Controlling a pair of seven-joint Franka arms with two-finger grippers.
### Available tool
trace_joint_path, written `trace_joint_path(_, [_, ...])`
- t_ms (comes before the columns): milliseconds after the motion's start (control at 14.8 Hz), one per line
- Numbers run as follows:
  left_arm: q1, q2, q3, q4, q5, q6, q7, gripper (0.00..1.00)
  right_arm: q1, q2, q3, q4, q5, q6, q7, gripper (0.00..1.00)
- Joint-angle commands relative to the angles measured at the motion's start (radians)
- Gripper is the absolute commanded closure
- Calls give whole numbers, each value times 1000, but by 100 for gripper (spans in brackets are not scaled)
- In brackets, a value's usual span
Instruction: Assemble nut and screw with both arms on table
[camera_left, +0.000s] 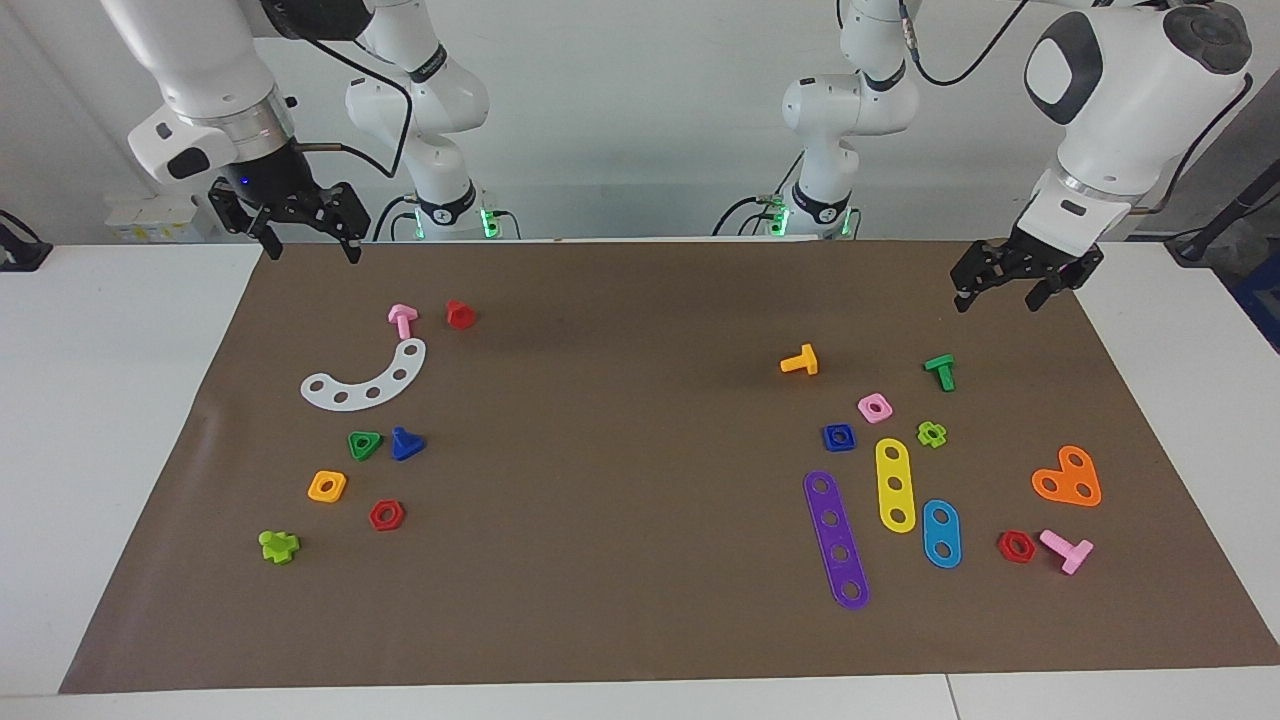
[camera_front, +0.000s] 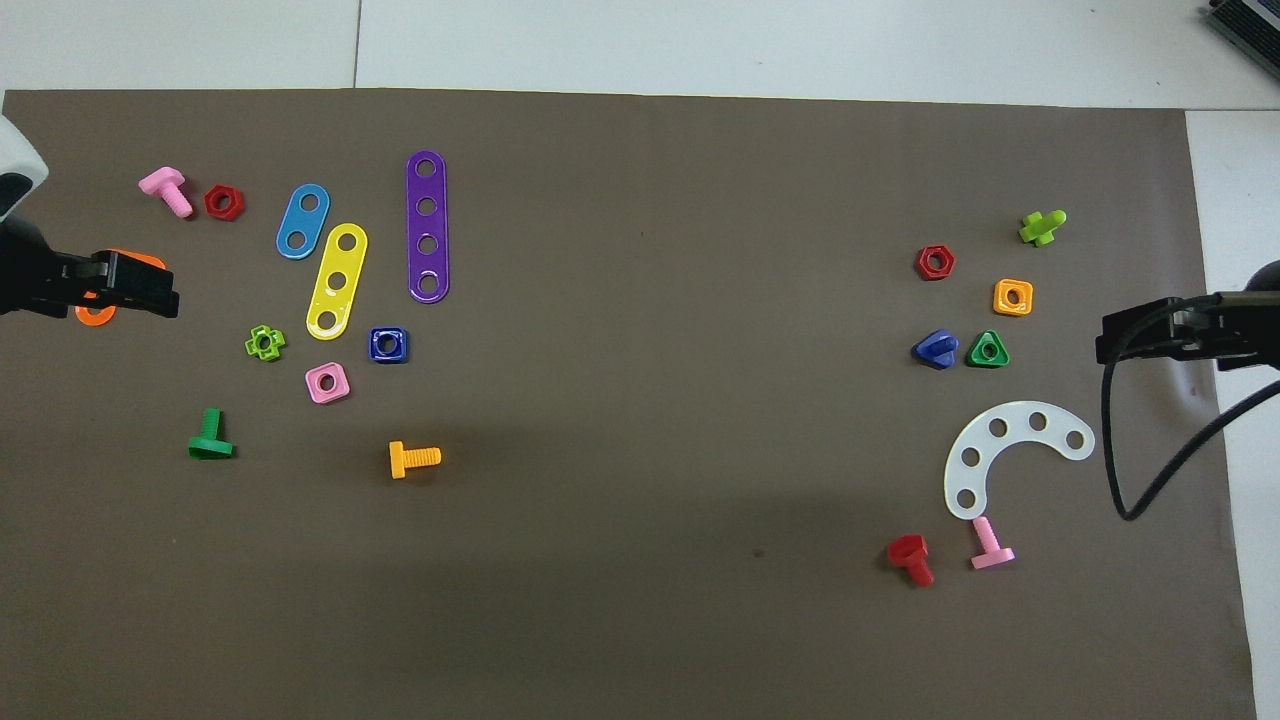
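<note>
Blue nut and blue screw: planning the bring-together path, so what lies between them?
Only bare brown mat lies between nut and screw; the overhead view shows this.

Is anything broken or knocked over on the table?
Nothing looks broken or spilled. The toy pieces lie scattered loose on the brown mat. The blue screw rests beside the green triangular nut, while the blue nut sits at the left arm's end.

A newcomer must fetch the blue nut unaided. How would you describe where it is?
Start at the left arm's end of the brown mat, where flat strips lie. The blue nut sits nearer the robots than the purple strip, beside the pink nut. It is the only dark blue square with a centre hole.
</note>
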Motion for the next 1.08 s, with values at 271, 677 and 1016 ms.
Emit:
trace_joint_path(271, [3,-35,4,-42,-15,21,11,0,-4,-17,6,-20,16,-1,22,0])
trace_joint_path(677, [3,-35,4,-42,-15,21,11,0,-10,-20,6,-150,23,172,21,0])
trace_joint_path(1016, [-11,-35,0,-42,-15,23,5,0,-3,55,6,-274,48,373,-94,0])
